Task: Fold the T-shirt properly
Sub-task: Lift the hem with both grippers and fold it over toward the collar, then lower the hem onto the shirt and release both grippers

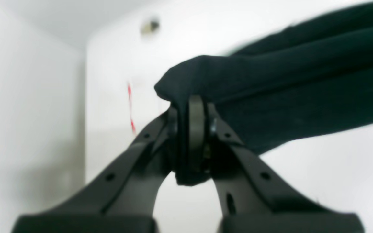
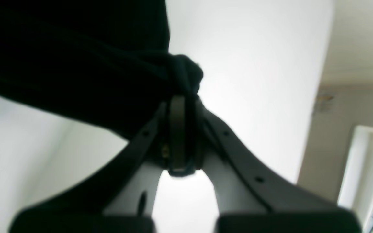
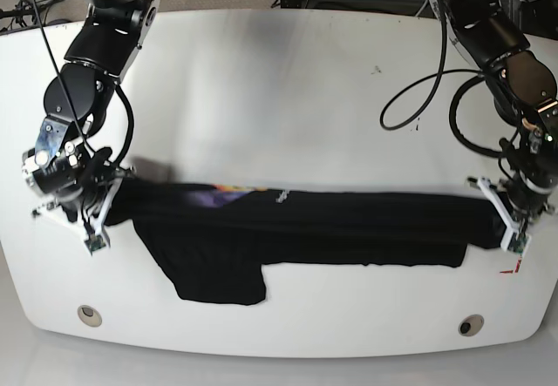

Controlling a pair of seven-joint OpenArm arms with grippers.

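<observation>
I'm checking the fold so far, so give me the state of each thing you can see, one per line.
T-shirt: stretched in a long band between both grippers, one sleeve hanging toward the table's near edge, print partly showing.
Left gripper: shut on one end of the shirt, fabric bunched between the fingers.
Right gripper: shut on the other end.
Table: white, shirt across its near half.

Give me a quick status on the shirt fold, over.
Left gripper and right gripper both shut on T-shirt ends. Shirt stretched between them across white table. Nothing in the way.
</observation>
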